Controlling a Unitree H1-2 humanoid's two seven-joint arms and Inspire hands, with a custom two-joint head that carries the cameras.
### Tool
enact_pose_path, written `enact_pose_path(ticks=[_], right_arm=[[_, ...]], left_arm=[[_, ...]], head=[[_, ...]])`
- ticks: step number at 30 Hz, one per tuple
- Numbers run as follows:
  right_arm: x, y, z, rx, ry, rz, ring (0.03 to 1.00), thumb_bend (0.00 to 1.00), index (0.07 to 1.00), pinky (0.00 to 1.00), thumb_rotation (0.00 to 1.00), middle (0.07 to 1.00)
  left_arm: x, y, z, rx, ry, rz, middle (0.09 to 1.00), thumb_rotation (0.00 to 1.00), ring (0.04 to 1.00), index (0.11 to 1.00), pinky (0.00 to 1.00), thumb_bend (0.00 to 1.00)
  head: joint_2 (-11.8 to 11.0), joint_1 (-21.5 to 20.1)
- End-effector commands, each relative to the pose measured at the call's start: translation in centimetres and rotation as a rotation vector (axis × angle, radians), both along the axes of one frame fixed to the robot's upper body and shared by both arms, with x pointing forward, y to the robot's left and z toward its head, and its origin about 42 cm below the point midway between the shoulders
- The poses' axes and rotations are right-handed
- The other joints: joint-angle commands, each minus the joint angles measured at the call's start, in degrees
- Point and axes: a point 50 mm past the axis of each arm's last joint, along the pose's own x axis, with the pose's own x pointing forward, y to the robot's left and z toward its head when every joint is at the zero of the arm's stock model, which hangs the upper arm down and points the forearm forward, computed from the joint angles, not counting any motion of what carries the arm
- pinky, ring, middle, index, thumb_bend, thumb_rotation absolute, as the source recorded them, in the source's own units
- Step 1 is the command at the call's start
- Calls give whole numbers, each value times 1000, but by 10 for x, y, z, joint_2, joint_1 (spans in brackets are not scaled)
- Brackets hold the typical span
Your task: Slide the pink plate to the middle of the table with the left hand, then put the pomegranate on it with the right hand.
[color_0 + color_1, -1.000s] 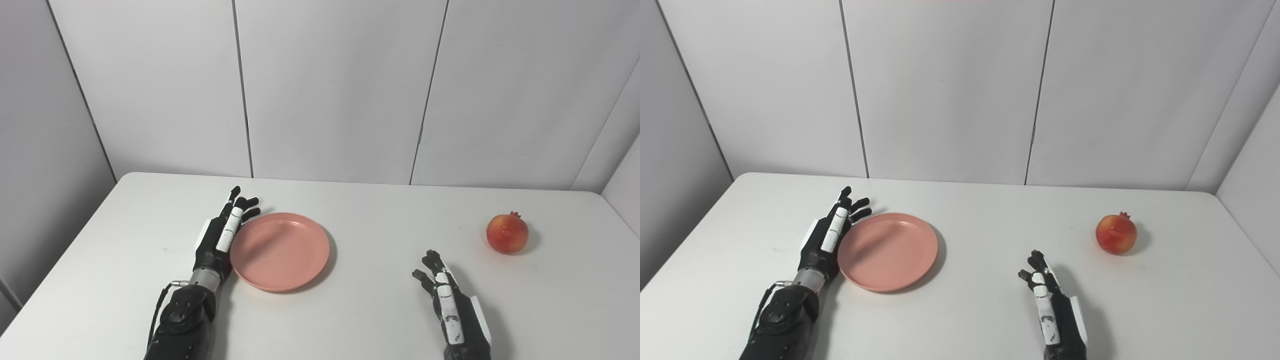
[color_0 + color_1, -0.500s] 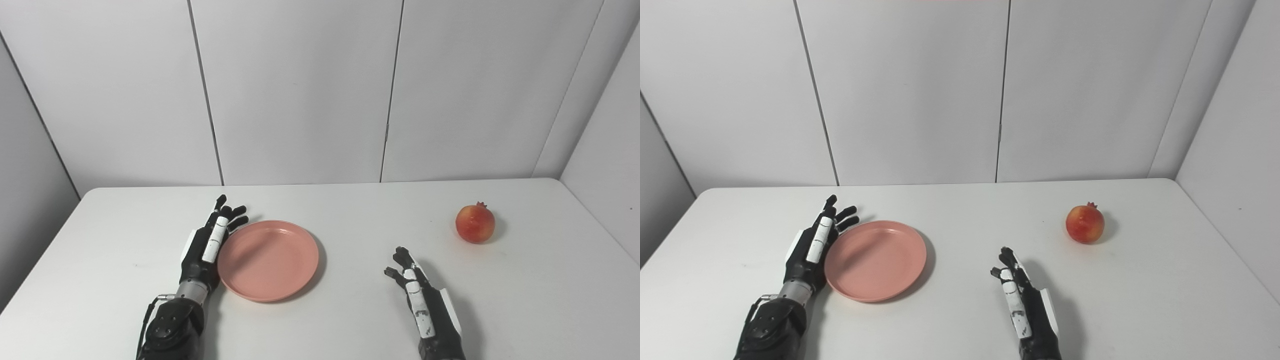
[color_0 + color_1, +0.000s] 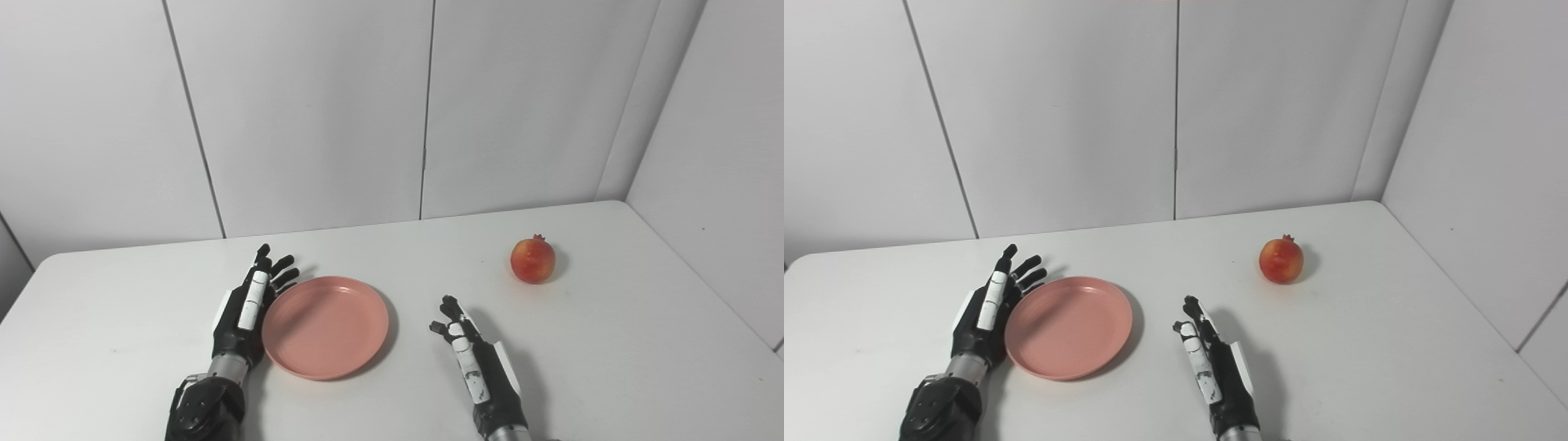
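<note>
A round pink plate (image 3: pixel 326 325) lies on the white table (image 3: pixel 612 355), a little left of the middle. My left hand (image 3: pixel 248 306) is open, fingers straight, its palm side against the plate's left rim. A red pomegranate (image 3: pixel 533 260) sits on the table at the back right, well apart from both hands. My right hand (image 3: pixel 474 364) is open and empty, resting edge-up on the table right of the plate. Both hands also show in the right eye view: left hand (image 3: pixel 989 306), right hand (image 3: pixel 1213 367).
White wall panels (image 3: pixel 306 110) stand behind the table, and another panel closes the right side (image 3: pixel 723 153). The table's right edge (image 3: pixel 753 331) runs close to that panel.
The whole picture has shifted as the camera turned right. The plate has moved slightly right with my left hand. The right hand and pomegranate keep their places on the table.
</note>
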Motion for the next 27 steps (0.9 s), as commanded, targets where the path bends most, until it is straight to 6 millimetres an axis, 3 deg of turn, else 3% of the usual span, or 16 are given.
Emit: enact_pose_path(ticks=[1,13,21,27], right_arm=[[-9,22,-14,36,103,58,862,804,933,955,1000,943],[-11,23,-13,40,100,52,858,792,928,952,1000,938],[-13,16,-9,-28,20,6,833,716,893,839,1000,884],[-13,7,9,-57,-42,-75,779,737,840,759,934,822]], left_arm=[[-6,0,-13,-20,50,-7,869,810,844,1000,828,822],[-6,-4,-12,-30,60,-1,863,808,844,1000,829,829],[-8,-6,-15,-34,63,-7,865,810,848,1000,837,816],[-7,-5,-16,-25,63,-8,868,803,848,1000,834,824]], head=[[0,1],[3,-5],[4,-3],[2,-5]])
